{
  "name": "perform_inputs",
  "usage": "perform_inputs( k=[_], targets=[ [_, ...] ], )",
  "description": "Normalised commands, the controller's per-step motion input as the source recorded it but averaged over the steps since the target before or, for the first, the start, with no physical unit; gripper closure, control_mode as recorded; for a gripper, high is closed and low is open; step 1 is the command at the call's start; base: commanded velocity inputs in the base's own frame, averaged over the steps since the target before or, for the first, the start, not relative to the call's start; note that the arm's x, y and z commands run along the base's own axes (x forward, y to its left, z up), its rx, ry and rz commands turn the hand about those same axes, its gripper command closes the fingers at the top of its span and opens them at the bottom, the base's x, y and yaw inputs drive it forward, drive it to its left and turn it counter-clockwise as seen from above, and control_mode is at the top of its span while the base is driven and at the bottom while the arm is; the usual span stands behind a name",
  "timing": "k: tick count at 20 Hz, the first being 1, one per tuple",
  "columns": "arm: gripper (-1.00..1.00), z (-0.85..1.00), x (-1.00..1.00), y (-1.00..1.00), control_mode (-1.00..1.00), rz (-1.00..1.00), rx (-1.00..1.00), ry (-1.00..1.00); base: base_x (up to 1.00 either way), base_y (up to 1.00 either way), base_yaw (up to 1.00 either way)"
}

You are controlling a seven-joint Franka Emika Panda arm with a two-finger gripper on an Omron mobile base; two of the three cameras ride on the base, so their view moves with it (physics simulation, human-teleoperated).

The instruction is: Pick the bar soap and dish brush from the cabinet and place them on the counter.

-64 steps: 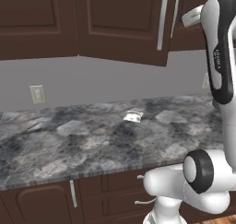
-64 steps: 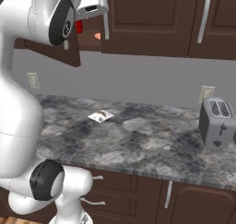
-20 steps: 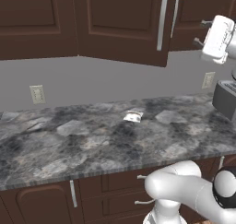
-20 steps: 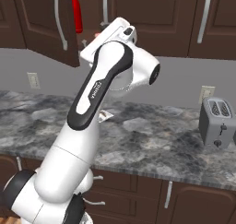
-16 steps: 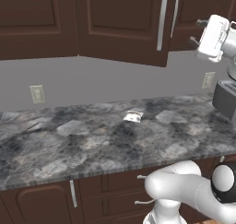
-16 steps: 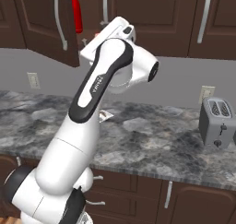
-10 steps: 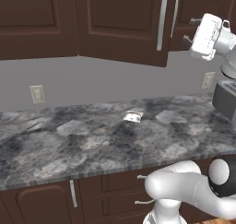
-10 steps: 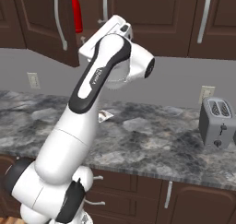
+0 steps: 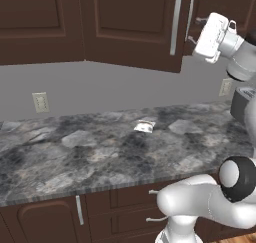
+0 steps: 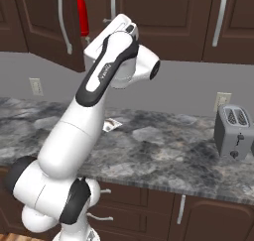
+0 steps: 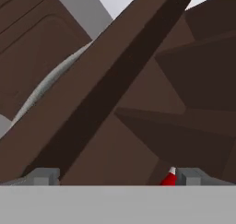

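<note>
The end effector (image 9: 194,31) is raised to the level of the cabinet (image 9: 130,22), at the free edge of its open door. In the hand view the two finger tips (image 11: 44,176) stand far apart with nothing between them: the jaws are fully spread and empty. The door edge runs diagonally across that view, and past it a small red tip of the bottle (image 10: 82,13) shows inside the cabinet.

Task items: neither the bar soap nor the dish brush can be made out in the present views. By the task they are expected inside the cabinet, behind the open door, near the bottle.

Handling, as a judgement:
- Bar soap: rigid, light, probably slick. Grip across the short width, flat faces horizontal, with firm closure.
- Dish brush: light, thin, prone to pivoting. Grip the handle close to the head, near the balance point.

Count, taking the cabinet as reference:
- One red bottle inside it.
- Three curved silver handles (image 10: 63,17) on its doors in the right base view.
- One bench (image 9: 90,152) below it.
- One small whitish packet (image 9: 145,127) on the bench below the open door.
- One toaster (image 10: 235,132) on the bench, well to the right of the open door.
</note>
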Motion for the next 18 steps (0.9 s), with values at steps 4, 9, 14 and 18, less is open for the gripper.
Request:
perform_inputs(
  k=[4,9,14,18],
  targets=[
    [-1.00,0.00,0.43,0.02,-1.00,0.00,0.00,0.00,0.00,0.00,0.00],
    [-1.00,0.00,0.44,0.09,-1.00,0.00,0.00,0.00,0.00,0.00,0.00],
    [-1.00,0.00,0.31,0.15,-1.00,0.00,0.00,0.00,0.00,0.00,0.00],
    [-1.00,0.00,0.02,0.23,-1.00,0.00,-0.01,-0.01,0.00,0.00,0.00]
  ],
)
